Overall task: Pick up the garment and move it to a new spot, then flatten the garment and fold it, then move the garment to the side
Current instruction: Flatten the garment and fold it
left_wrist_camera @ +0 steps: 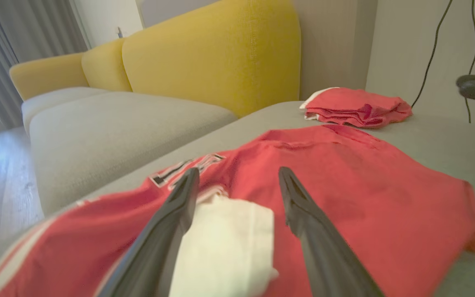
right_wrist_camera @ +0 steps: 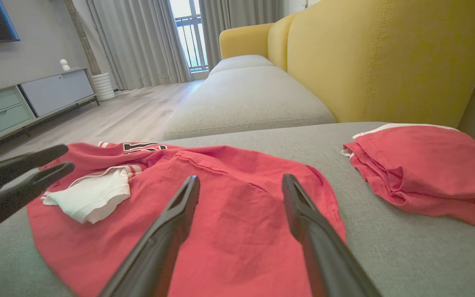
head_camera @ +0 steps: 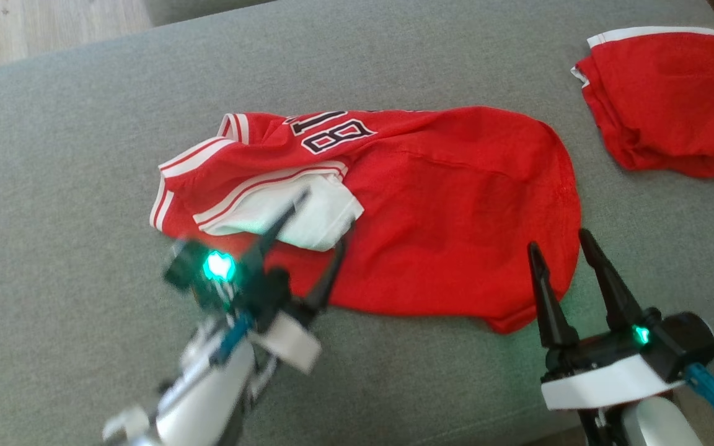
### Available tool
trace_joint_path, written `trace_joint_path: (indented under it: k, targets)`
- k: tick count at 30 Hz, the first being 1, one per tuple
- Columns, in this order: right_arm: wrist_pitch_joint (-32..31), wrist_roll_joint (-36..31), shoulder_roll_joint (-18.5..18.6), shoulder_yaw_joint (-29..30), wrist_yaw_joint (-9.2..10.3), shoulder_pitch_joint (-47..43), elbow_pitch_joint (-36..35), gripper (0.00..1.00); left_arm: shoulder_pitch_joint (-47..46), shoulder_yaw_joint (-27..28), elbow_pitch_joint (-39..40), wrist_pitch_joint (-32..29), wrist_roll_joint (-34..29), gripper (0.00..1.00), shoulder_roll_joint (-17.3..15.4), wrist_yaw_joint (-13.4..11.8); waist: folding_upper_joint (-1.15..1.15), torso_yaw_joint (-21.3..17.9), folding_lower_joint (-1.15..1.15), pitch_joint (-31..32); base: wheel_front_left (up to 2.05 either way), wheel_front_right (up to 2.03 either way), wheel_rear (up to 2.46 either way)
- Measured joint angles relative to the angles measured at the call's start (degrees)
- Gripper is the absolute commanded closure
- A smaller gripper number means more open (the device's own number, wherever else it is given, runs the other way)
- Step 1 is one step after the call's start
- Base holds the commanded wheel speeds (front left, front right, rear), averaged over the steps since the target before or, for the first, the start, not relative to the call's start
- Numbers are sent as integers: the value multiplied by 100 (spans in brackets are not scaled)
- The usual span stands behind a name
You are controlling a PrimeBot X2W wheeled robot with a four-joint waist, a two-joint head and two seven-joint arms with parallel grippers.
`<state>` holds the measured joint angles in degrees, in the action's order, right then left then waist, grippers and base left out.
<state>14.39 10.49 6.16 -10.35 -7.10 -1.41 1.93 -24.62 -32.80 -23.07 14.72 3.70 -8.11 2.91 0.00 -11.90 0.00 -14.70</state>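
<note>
Jersey [head_camera: 444, 210] red; black white-edged letter "B" legible, neighbouring letter partly hidden.

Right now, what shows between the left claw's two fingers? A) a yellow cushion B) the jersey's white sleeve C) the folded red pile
B: in the left wrist view the open left gripper frames the white sleeve of the jersey.
</note>
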Motion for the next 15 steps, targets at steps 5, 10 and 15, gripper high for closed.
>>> trace_joint_path:
  k: [5, 10, 15]
  targets:
    - [0, 1, -1, 23, 0, -115, -2, 0, 801, -52, 64, -1, 397, 0, 91, -37, 0, 22, 0, 47, 0, 0, 0]
    - [0, 1, -1, 3, 0, -121, -1, 0, 875, 159, -724, -3, 747, 0, 255, -141, 0, 55, 0, 28, 0, 0, 0]
    - [0, 1, 3, -42, 0, -118, 0, 0, 111, 257, -1645, -97, 1009, 0, 442, -130, 0, 38, 0, -3, 0, 0, 0]
